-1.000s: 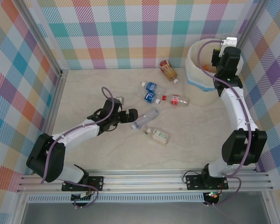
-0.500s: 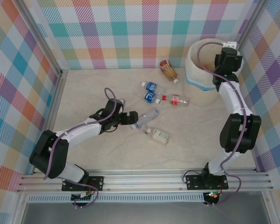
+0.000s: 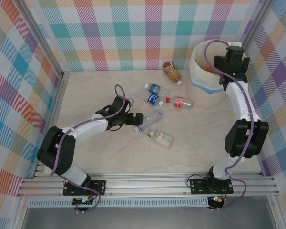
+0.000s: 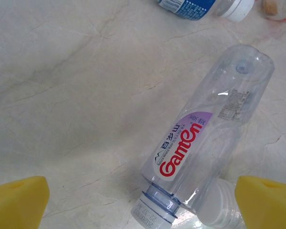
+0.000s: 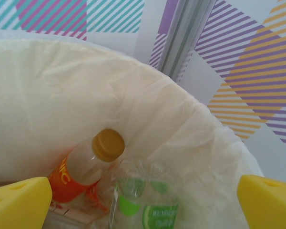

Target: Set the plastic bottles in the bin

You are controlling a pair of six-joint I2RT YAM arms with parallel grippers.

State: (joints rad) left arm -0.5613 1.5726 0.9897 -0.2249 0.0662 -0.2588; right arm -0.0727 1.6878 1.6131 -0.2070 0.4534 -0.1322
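Clear bottle [image 4: 200, 133], neck visible, lies below the wide-spread left end effector [image 4: 143, 202]; right end effector [image 5: 143, 202] gapes above bin [image 5: 62, 95].

You have a cream, faintly veined table [image 3: 86, 95] ringed by pastel plaid walls [image 3: 124, 33]. The bin [image 3: 199, 71] at the table's far right corner is cream-white with a light blue band. Inside it you see an orange-labelled bottle [image 5: 83, 164] with a mustard cap and a green-labelled bottle [image 5: 143, 205]. Mid-table, the clear bottle [image 4: 205, 138] carries a lilac label with red lettering.
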